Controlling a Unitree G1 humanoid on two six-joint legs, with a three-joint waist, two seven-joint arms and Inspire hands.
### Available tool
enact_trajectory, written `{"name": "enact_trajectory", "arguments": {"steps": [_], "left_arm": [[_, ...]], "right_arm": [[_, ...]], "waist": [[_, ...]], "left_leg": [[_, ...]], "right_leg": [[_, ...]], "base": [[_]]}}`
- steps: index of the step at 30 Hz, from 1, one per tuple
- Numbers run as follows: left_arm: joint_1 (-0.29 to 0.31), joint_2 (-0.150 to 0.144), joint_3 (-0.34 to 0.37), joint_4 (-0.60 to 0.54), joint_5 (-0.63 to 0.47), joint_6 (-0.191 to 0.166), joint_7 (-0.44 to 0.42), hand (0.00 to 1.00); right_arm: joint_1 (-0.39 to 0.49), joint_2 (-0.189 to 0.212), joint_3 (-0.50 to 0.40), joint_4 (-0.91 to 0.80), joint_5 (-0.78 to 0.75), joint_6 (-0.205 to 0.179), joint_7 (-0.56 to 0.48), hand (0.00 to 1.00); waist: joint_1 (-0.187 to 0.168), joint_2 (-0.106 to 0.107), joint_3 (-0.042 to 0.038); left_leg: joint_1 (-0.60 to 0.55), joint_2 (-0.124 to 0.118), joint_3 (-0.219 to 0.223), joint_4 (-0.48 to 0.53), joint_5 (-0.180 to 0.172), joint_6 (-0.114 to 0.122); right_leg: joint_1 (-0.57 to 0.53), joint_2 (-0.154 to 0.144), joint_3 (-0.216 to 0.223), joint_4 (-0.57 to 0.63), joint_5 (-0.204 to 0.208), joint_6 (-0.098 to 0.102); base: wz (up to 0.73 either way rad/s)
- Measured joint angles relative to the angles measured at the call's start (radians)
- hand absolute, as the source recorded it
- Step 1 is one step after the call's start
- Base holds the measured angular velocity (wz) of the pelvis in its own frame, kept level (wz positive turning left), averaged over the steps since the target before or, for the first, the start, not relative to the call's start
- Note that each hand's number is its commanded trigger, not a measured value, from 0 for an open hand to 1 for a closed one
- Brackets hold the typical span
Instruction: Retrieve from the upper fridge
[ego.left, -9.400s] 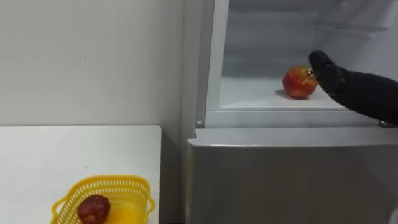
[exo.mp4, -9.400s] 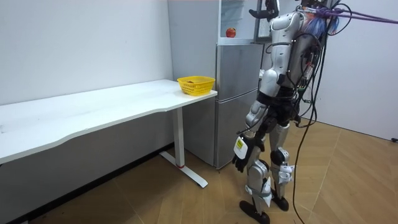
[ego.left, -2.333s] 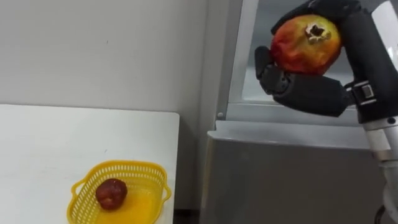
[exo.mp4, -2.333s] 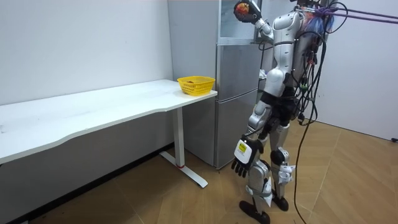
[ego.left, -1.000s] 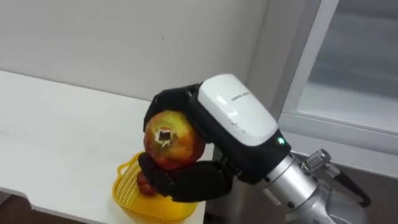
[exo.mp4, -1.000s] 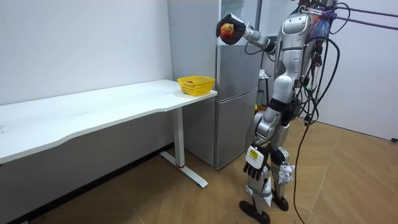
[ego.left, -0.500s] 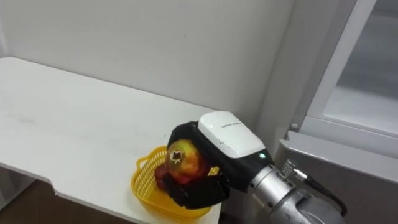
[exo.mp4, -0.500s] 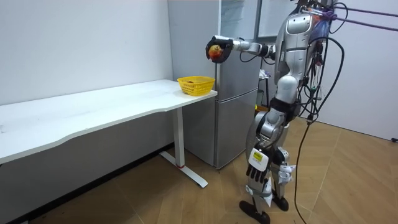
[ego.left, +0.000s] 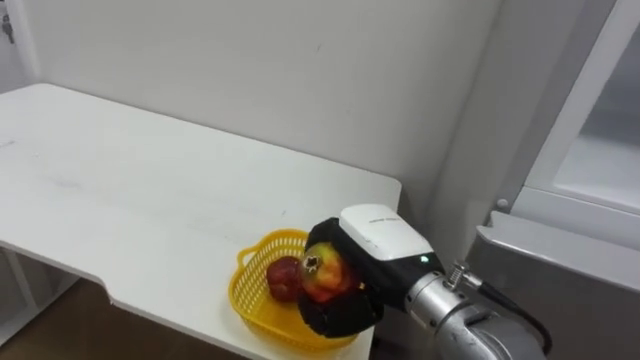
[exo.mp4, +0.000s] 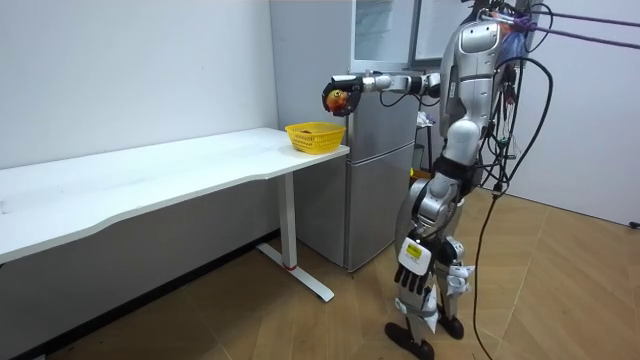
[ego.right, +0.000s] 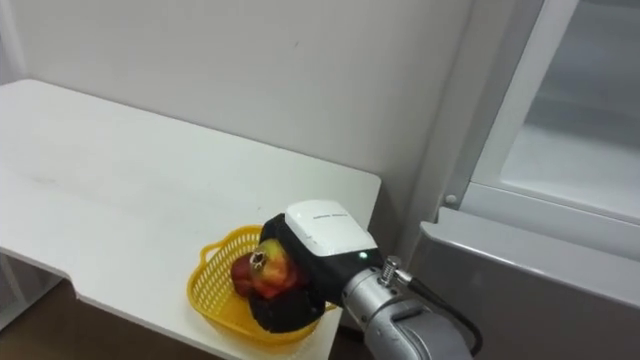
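I'm on the wood floor (exo.mp4: 300, 320) by the grey fridge (exo.mp4: 385, 150), its top compartment open, beside the white table (ego.left: 150, 190). The room view has my left robot hand (exo.mp4: 410, 268) down by my leg, too small to read. Up close, my right robot hand (ego.left: 372, 238) is wrapped round the pomegranate (ego.left: 322, 273), above the yellow basket (ego.left: 250, 295) with a darker red fruit (ego.left: 284, 280) inside.

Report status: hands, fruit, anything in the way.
Right hand shut on pomegranate, above yellow basket. Left hand hangs at its side. Basket holds one dark red fruit.

Wht table (exo.mp4: 150, 178), wood flr (exo.mp4: 560, 290)
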Motion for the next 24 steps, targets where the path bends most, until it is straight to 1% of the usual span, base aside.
{"name": "enact_trajectory", "arguments": {"steps": [3,4,5,8,11,13,16,19,22,24], "left_arm": [[-0.001,0.000,0.001,-0.001,-0.001,0.000,0.000,0.00],[0.000,0.000,0.000,0.000,-0.003,0.000,0.000,0.00],[-0.001,0.000,-0.002,0.000,-0.002,0.002,-0.001,0.00],[-0.002,0.000,-0.003,-0.002,0.001,0.014,-0.003,0.00],[0.000,0.000,-0.003,0.000,0.009,0.019,-0.007,0.00],[0.004,0.000,-0.003,0.001,0.009,0.020,-0.009,0.00],[0.003,0.000,-0.003,-0.001,0.009,0.023,-0.011,0.00],[0.003,0.000,-0.007,-0.016,0.010,0.024,-0.017,0.00],[0.003,0.002,-0.007,-0.033,0.010,0.031,-0.019,0.00],[0.004,0.002,-0.007,-0.038,0.010,0.037,-0.023,0.00]], "right_arm": [[-0.001,-0.002,0.000,0.047,-0.001,0.000,-0.022,1.00],[-0.001,-0.002,0.000,0.069,0.002,0.000,-0.030,1.00],[-0.002,-0.003,0.000,0.093,0.004,0.000,-0.042,1.00],[-0.032,-0.003,0.000,0.178,0.003,0.001,-0.053,1.00],[-0.040,-0.003,-0.002,0.223,-0.018,0.000,-0.059,1.00],[-0.039,-0.003,-0.002,0.235,-0.022,0.000,-0.059,1.00],[-0.042,-0.003,-0.002,0.242,-0.023,0.000,-0.059,1.00],[-0.070,-0.003,-0.002,0.267,-0.024,0.001,-0.059,1.00],[-0.082,-0.002,-0.001,0.274,-0.028,0.021,-0.060,1.00],[-0.089,-0.002,-0.001,0.279,-0.031,0.023,-0.060,1.00]], "waist": [[-0.001,-0.002,-0.0012],[-0.002,-0.006,-0.0032],[-0.003,-0.001,0.0007],[-0.005,-0.001,0.0023],[-0.002,-0.001,0.0030],[-0.002,-0.002,0.0039],[0.000,-0.006,0.0021],[0.001,-0.008,0.0014],[0.005,-0.012,0.0010],[0.005,-0.013,0.0018]], "left_leg": [[-0.001,-0.001,-0.009,0.001,0.000,0.000],[-0.001,-0.002,-0.015,0.003,0.000,0.000],[-0.001,-0.003,-0.019,0.012,0.000,0.000],[-0.002,-0.006,-0.030,0.011,0.000,0.000],[-0.004,-0.011,-0.040,0.013,0.000,0.000],[-0.007,-0.012,-0.042,0.016,0.000,0.000],[-0.016,-0.013,-0.044,0.024,0.000,0.000],[-0.024,-0.013,-0.044,0.029,0.000,0.001],[-0.024,-0.013,-0.044,0.029,0.000,0.001],[-0.024,-0.013,-0.044,0.029,0.000,0.001]], "right_leg": [[0.002,0.000,-0.009,0.000,0.000,0.000],[0.005,0.000,-0.013,0.000,0.000,0.000],[0.009,0.000,-0.017,0.000,0.000,0.000],[0.014,0.000,-0.020,-0.001,-0.001,0.002],[0.015,-0.002,-0.024,0.000,-0.002,0.004],[0.014,-0.002,-0.023,-0.001,-0.003,0.004],[0.011,-0.002,-0.024,0.000,-0.003,0.004],[0.001,-0.002,-0.023,0.000,-0.002,0.004],[0.001,-0.002,-0.023,0.001,-0.002,0.004],[0.001,-0.002,-0.023,0.001,-0.002,0.004]], "base": [[0.09],[0.13],[0.14],[0.11],[0.04],[0.04],[0.04],[0.00],[0.00],[0.00]]}}
